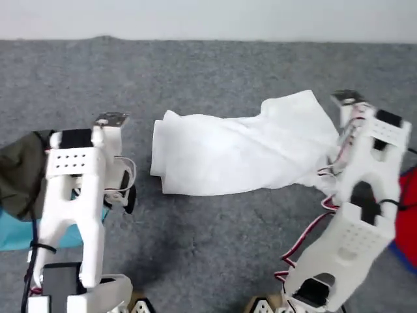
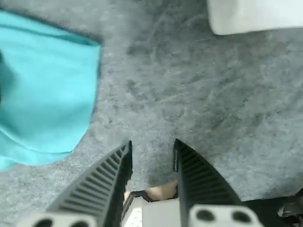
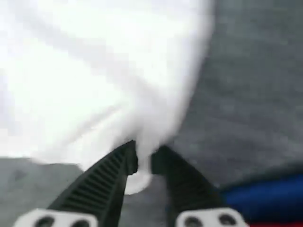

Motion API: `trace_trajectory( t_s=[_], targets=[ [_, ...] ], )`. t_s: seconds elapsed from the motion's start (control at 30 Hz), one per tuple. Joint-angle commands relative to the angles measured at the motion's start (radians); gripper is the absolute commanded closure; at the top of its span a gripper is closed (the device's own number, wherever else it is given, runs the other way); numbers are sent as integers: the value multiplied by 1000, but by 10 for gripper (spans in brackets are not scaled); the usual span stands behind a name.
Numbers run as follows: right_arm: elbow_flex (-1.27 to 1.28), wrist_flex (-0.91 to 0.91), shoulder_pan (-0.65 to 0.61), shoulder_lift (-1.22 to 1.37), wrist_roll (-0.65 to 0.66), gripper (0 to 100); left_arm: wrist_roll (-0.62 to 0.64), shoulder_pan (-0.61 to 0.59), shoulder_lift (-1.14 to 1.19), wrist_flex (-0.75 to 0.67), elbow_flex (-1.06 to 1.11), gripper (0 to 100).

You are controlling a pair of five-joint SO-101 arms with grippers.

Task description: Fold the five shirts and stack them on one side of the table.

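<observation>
Both arms sit closest in my overhead feed, with the white shirt (image 1: 241, 153) spread between them.
From the high view, I see my left arm (image 1: 75, 195) standing on the grey table cover (image 1: 215, 248), beside a dark olive shirt (image 1: 19, 169) lying on a teal shirt (image 1: 13, 231). The white shirt lies rumpled mid-table, and its far end meets my right arm (image 1: 361, 215), with a red shirt (image 1: 407, 195) at that edge. On my left wrist feed, the left gripper (image 2: 152, 144) hangs spread over bare grey cover, holding nothing, with the teal shirt to one side and a corner of the white shirt farther off. On my right wrist feed, the right gripper (image 3: 144, 156) is pinching a fold of the white shirt's edge, and blue cloth (image 3: 265, 198) lies just beside it.
</observation>
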Motion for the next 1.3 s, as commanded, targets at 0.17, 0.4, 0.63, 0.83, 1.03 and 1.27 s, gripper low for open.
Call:
trace_trajectory(
  t_s=[0.17,0.4,0.63,0.83,1.03,1.27],
  targets=[
    [-259,189,-84,-19,5,725,54,100,-26,-178,-2,821],
    [-350,309,-85,-10,5,725,98,150,15,-419,-12,799],
    [-350,358,-85,-10,9,725,100,147,264,-548,-47,824],
    [-350,348,-85,-8,9,725,173,158,457,-465,-278,823],
    [-350,321,-87,30,9,725,180,212,620,-288,-529,823],
    [-350,332,-81,122,5,725,133,318,738,-63,-704,893]
  ],
)
